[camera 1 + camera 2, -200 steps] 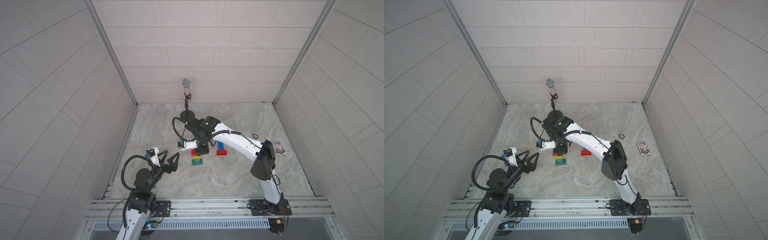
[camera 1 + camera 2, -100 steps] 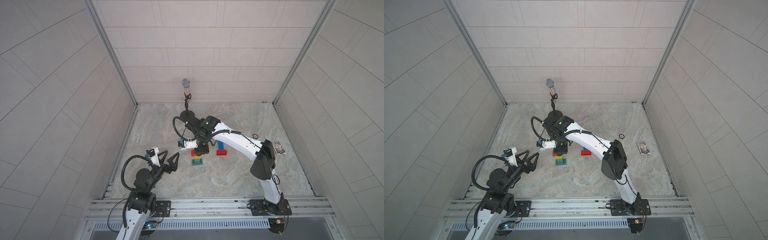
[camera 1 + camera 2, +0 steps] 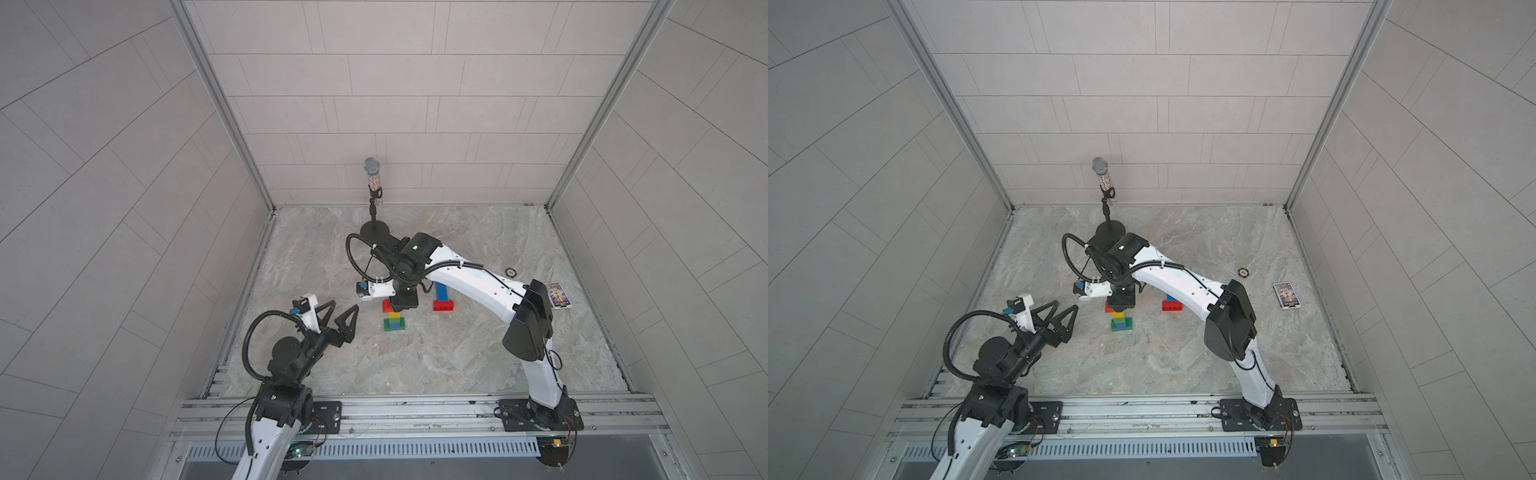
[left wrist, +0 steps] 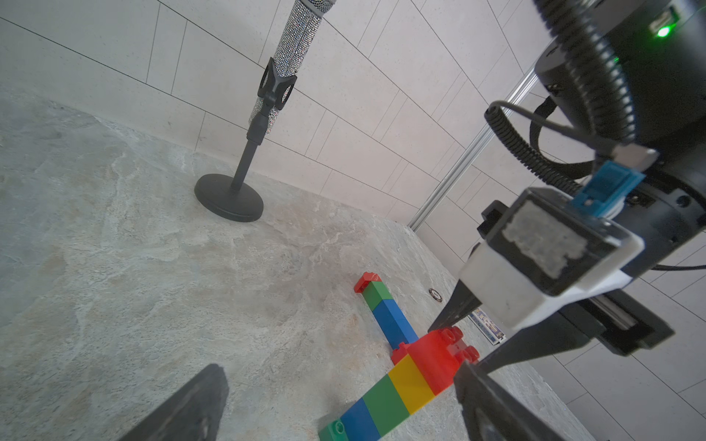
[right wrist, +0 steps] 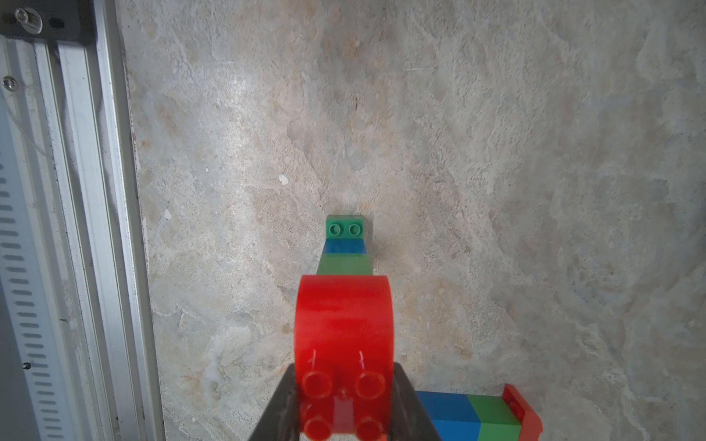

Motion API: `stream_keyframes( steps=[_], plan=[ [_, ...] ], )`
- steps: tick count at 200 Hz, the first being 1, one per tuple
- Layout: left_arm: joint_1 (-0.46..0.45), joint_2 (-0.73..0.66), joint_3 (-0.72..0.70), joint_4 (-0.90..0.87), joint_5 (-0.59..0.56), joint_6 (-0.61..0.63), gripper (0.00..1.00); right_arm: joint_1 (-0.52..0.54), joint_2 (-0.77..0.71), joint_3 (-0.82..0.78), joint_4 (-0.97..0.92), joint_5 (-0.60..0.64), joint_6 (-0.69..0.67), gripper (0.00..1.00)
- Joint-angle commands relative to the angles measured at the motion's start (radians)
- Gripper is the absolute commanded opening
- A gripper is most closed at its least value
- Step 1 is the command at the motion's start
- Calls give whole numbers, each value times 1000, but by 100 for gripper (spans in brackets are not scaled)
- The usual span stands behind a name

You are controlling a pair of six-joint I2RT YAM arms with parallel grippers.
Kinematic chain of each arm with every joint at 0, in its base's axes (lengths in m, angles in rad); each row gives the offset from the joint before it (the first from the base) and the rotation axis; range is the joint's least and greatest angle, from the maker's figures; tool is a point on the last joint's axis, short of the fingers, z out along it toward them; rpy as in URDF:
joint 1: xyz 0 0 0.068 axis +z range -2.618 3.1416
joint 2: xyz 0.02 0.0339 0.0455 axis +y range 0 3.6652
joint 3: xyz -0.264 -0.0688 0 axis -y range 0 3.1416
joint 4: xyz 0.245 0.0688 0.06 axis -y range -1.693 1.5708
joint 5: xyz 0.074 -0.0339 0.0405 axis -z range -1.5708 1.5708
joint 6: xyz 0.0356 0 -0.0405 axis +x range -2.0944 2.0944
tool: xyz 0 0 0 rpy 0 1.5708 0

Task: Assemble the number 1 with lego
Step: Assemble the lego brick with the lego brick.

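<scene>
My right gripper (image 5: 344,382) is clamped tight on the red brick (image 5: 344,324) that tops a standing stack (image 4: 382,399). Below that brick the stack runs yellow, green, blue, and ends in the long green brick (image 5: 345,229), a foot lying 9 to 3 o'clock. The stack is near the middle of the table (image 3: 415,365), a little toward 9 o'clock. I cannot tell whether the foot touches the stone-patterned top or hangs just off it. Just beside the stack at 3 o'clock a row of bricks (image 4: 393,320) lies flat, running 12 to 6, with its long red brick (image 3: 443,306) at the 6 o'clock end. My left gripper (image 3: 345,305) hangs in the air at 8 o'clock of the stack, jaws spread wide. A microphone on a stand (image 3: 372,183) is at 12 o'clock. A small ring (image 3: 510,272) and a card (image 3: 558,295) lie near the 3 o'clock edge.
</scene>
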Motion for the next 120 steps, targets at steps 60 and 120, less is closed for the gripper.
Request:
stream_keyframes(
  steps=[60,120],
  plan=[
    [-2,-4,-16,16,-3,-7,100,40,137,-105,-31,-13,26,1],
    [-3,-2,-17,15,-5,-8,100,40,58,-84,2,-3,50,31]
  ],
)
